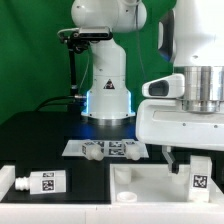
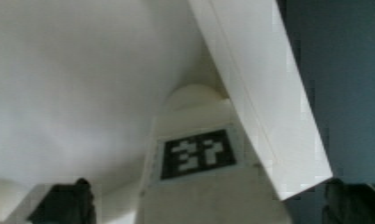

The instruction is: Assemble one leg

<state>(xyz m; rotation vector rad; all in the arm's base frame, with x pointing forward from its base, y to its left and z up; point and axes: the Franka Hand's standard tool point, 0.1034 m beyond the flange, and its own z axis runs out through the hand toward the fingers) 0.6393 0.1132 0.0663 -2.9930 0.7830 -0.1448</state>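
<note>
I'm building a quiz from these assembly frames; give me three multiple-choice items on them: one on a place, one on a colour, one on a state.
1. Where does the loose leg lie in the exterior view?
A. lower left
B. top right
C. on the robot base

2. What colour is the backdrop?
A. red
B. green
C. yellow

3. How does that leg rest?
A. upright
B. on its side
C. hanging from the gripper

Answers:
1 A, it sits at the exterior view's left near the bottom edge.
2 B, green fills the wall behind the arm.
3 B, its length runs along the table.
</note>
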